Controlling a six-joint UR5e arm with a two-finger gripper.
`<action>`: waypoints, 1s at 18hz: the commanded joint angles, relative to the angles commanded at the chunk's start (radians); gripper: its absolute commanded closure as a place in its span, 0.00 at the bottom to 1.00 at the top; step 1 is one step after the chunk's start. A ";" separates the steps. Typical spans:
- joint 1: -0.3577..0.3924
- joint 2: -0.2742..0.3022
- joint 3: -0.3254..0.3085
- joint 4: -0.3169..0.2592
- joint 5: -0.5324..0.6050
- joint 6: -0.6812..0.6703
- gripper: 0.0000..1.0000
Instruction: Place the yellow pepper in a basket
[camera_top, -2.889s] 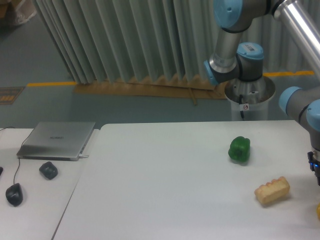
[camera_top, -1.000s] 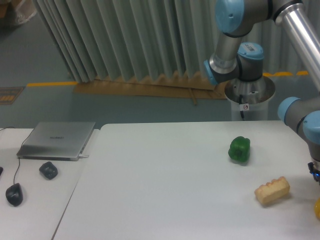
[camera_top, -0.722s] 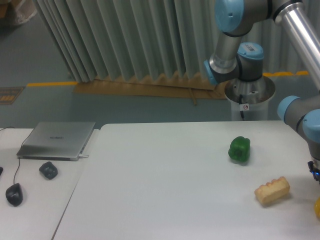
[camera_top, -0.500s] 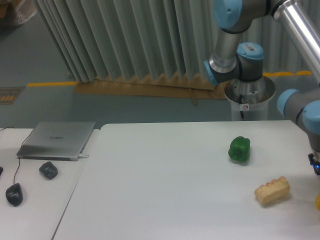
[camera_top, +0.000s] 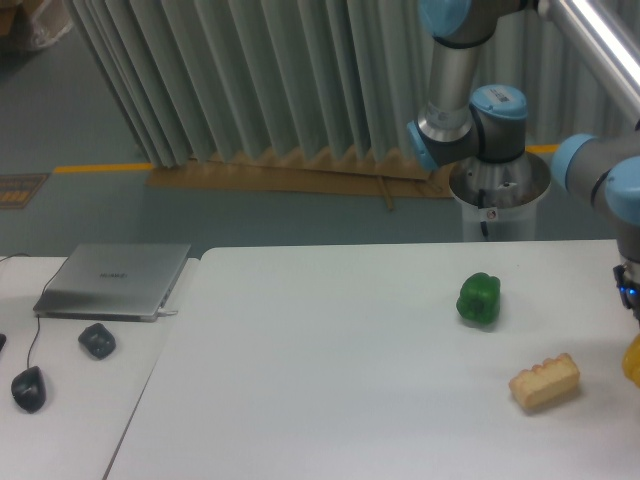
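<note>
Only a sliver of the yellow pepper (camera_top: 633, 361) shows, glossy and bright, at the right edge of the camera view, hanging above the white table (camera_top: 330, 380). Directly over it is my gripper (camera_top: 632, 325), cut off by the frame edge, with just its dark wrist part and a blue light showing. The pepper has risen with the gripper, so the gripper is shut on it. Its fingers are hidden. The basket is out of view.
A green pepper (camera_top: 479, 298) lies on the table's right half, and a tan ridged block (camera_top: 545, 381) sits nearer the front. On the left side table are a laptop (camera_top: 113, 281), a mouse (camera_top: 28, 388) and a dark lump (camera_top: 97, 341). The arm's base (camera_top: 498, 190) stands behind the table.
The arm's wrist and the yellow pepper have both moved upward along the right edge. The green pepper and the tan block have stayed in place.
</note>
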 joint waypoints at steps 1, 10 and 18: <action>0.025 0.003 0.000 0.000 -0.015 0.054 0.54; 0.190 0.015 0.000 -0.002 -0.098 0.365 0.54; 0.270 -0.040 0.012 0.011 -0.106 0.505 0.52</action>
